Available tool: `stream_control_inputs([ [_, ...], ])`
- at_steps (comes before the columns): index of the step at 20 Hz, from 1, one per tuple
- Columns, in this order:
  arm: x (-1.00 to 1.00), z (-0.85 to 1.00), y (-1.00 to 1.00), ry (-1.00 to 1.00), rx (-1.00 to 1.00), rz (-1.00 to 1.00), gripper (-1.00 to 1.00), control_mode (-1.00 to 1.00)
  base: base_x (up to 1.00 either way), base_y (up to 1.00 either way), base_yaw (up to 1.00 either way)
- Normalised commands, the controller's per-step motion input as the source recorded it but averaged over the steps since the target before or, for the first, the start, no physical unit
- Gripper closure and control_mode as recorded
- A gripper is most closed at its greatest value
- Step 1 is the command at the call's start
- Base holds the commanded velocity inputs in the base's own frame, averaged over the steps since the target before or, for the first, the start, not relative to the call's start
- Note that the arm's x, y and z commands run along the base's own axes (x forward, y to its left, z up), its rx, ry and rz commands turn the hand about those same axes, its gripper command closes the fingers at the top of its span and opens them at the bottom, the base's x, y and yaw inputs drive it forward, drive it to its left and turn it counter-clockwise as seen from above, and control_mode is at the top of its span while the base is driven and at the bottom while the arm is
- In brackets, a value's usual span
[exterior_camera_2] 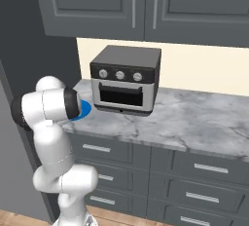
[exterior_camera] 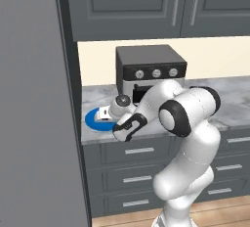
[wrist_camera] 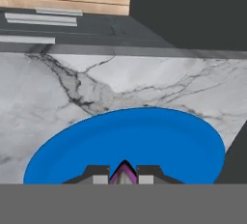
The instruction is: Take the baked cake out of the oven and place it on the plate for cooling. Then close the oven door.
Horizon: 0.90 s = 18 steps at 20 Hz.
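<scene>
Over the round blue plate (wrist_camera: 144,141) on grey-veined marble counter (wrist_camera: 58,92), end effector (wrist_camera: 124,175) closed on a small purple-pink piece.

The oven (exterior_camera_2: 125,80) stands on the bench (exterior_camera_2: 194,118), back against the wall, under the wall cupboards (exterior_camera_2: 146,6). The plate (exterior_camera: 97,122) lies flat on the bench just left of the oven, near the bench's front edge. The gripper (wrist_camera: 124,172) hangs over the plate, jaws shut on a small piece, close above it. Left of the plate rises a tall cabinet side (exterior_camera: 34,113). Drawers (exterior_camera_2: 199,169) sit below the bench, in front of the oven.
</scene>
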Motion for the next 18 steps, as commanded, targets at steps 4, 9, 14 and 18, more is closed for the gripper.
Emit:
stream_control_inputs([
  [4, 0.23, -0.14, 0.09, 0.04, 0.00, 0.00, -1.00, -1.00, 0.00, 0.00, 0.00],
  [9, 0.25, -0.11, 0.06, 0.04, 0.00, 0.00, -1.00, -1.00, 0.00, 0.00, 0.00],
  [14, -0.03, 0.14, 0.00, -0.01, 0.00, 0.00, -1.00, -1.00, 0.00, 0.00, 0.00],
  [18, -0.64, 1.00, -0.14, -0.20, 0.08, 0.00, -1.00, -1.00, 0.00, 0.00, 0.00],
])
